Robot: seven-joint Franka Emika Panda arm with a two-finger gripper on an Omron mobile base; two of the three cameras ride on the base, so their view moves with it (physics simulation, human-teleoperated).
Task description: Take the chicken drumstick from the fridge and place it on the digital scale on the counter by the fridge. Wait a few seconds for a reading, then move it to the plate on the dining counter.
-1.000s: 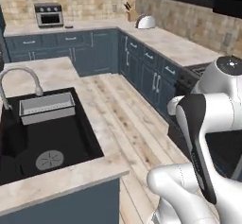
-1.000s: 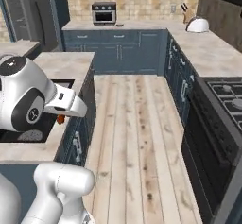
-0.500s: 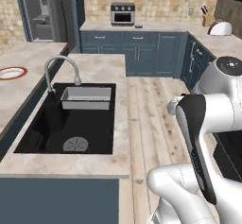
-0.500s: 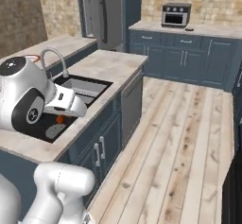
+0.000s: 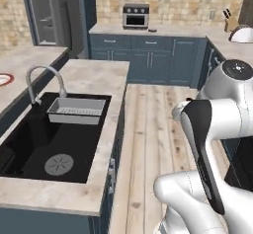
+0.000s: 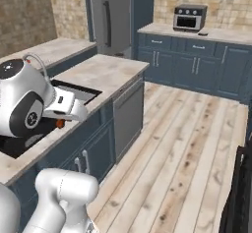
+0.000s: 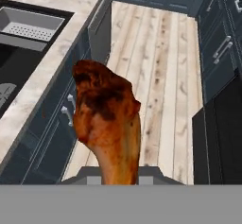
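The wood floor between the island desk and the far cabinets lies open, a wide lane with nothing standing on it. On the island desk the curved faucet rises at the sink's back edge and a grey rack sits in the basin just beside it; the marbled strip around the sink is bare. A plate shows at the far left edge, past the faucet. The drumstick in the closed claw hangs over the floor beside the island's dark front.
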